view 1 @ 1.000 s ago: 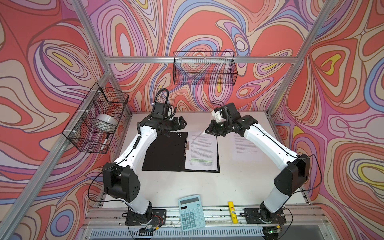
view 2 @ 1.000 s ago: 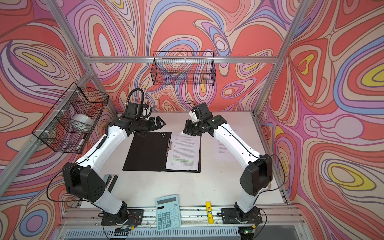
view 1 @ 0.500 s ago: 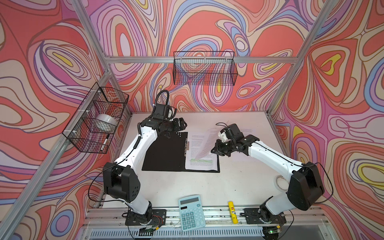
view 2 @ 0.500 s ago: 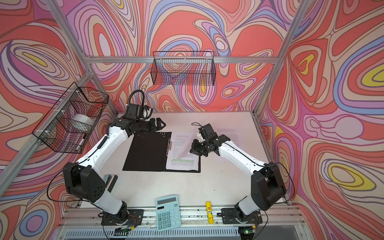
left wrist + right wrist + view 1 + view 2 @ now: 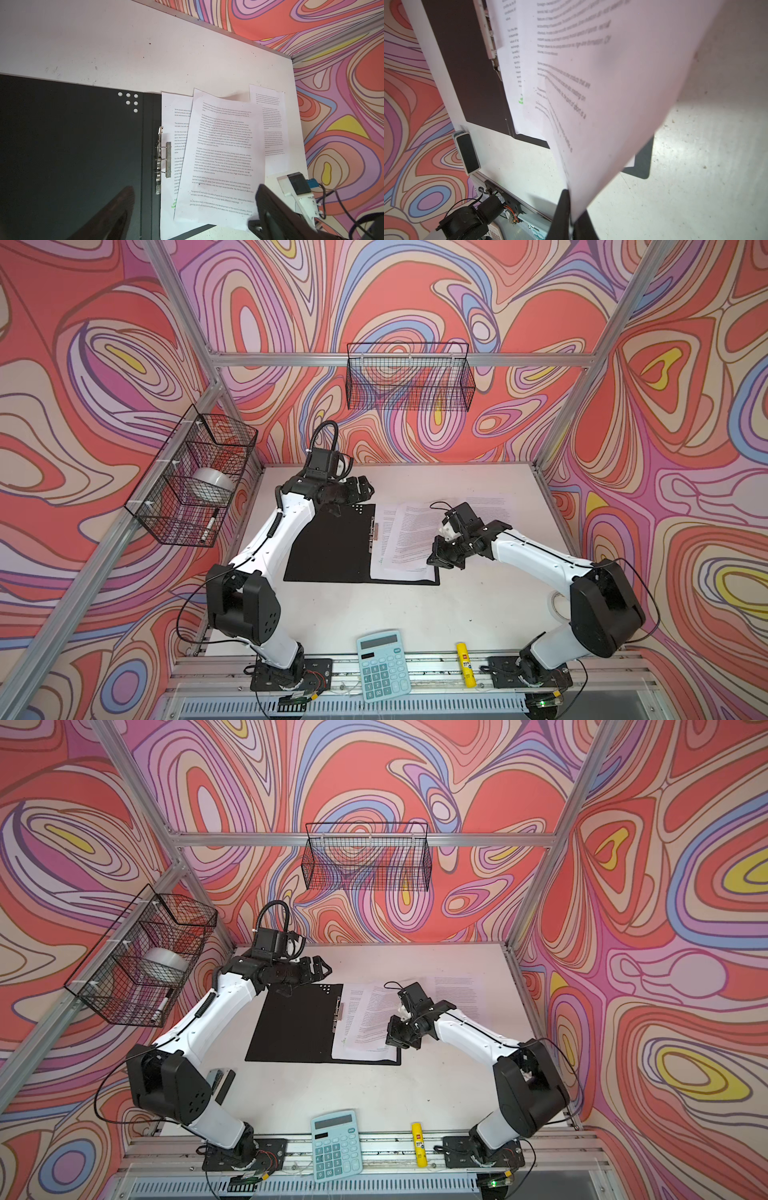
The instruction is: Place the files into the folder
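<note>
The right jaws are clenched on the corner of a loose sheet (image 5: 411,531). They sit at that sheet's 4 o'clock corner, just at the right edge of the folder (image 5: 332,547). The sheet lies askew over the files (image 5: 383,539), which rest in the folder's right half beside the metal clip (image 5: 372,531). A green mark shows at the lower page's near end. The folder lies open, black inside up, around the middle of the surface (image 5: 374,614).

The left jaws are released and empty, spread wide above the folder's far edge at about 11 o'clock, apart from the papers.

Another printed sheet (image 5: 492,510) lies flat on the surface at 2 o'clock from the folder. At 6 o'clock, on the front rail, are a pale blue calculator (image 5: 384,664) and a yellow glue stick (image 5: 465,664). Swirl-patterned walls (image 5: 415,290) carry wire baskets (image 5: 409,377).
</note>
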`<action>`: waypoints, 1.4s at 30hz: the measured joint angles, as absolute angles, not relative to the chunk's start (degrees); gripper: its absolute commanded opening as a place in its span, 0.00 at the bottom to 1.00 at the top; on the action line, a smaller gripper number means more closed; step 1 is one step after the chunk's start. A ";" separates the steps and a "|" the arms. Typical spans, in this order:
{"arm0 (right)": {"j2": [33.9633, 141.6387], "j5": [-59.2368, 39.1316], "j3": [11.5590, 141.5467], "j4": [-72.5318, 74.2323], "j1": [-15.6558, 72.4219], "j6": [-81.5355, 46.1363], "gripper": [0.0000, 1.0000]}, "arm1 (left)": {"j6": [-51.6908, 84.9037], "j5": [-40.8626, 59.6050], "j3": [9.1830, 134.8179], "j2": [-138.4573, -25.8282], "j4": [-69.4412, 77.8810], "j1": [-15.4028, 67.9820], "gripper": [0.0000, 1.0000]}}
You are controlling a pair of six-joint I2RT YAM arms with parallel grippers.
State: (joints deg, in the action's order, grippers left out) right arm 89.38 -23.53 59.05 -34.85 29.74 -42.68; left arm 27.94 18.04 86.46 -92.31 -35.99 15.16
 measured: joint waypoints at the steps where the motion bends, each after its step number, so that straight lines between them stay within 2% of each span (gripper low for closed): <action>1: 90.02 -23.20 59.09 -35.48 29.74 -42.11 0.34 | 28.10 18.11 86.46 -92.31 -35.99 15.16 0.91; 3: 91.22 -21.85 59.22 -37.23 29.80 -41.54 0.41 | 28.29 18.26 86.46 -92.31 -35.99 15.16 0.91; 7: 92.14 -19.38 60.80 -41.32 29.85 -40.77 0.47 | 28.62 18.52 86.21 -92.31 -35.83 15.16 0.91; 14: 92.51 -13.89 66.87 -47.94 29.82 -39.64 0.51 | 28.77 19.29 85.82 -92.44 -35.77 15.16 0.91; 18: 93.71 -12.58 68.18 -46.87 28.45 -38.87 0.51 | 28.95 19.70 85.82 -92.84 -35.75 15.16 0.91; 26: 96.42 -20.29 61.60 -33.67 17.54 -38.41 0.51 | 28.95 21.93 84.53 -92.99 -34.26 15.16 0.90; 33: 101.43 -28.56 60.90 -24.27 14.31 -37.56 0.51 | 28.97 25.34 81.23 -93.89 -32.25 15.81 0.86; 42: 106.94 -35.29 60.71 -17.06 10.83 -37.34 0.51 | 27.57 29.04 81.71 -101.69 -30.94 24.32 0.83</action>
